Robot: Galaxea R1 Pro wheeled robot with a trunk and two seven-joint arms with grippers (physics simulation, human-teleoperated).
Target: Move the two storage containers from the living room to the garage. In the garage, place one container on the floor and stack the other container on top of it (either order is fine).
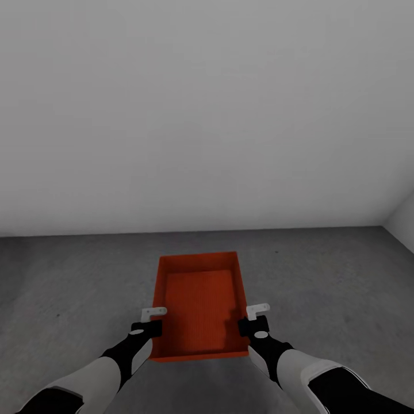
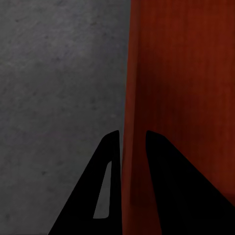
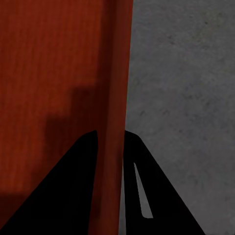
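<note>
Orange storage container (image 1: 198, 305) is held up off the floor (image 1: 69, 276) in front of the grey wall. Left claw (image 1: 150, 319) and right claw (image 1: 255, 317) each pinch a long side wall. Probably light, thin-walled, flexy; rim grips suit it

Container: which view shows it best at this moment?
The head view: the whole container shows there, open side up, over grey floor, with the left end effector and right end effector on its side walls. Each wrist view shows just one thin wall between the fingers.
</note>
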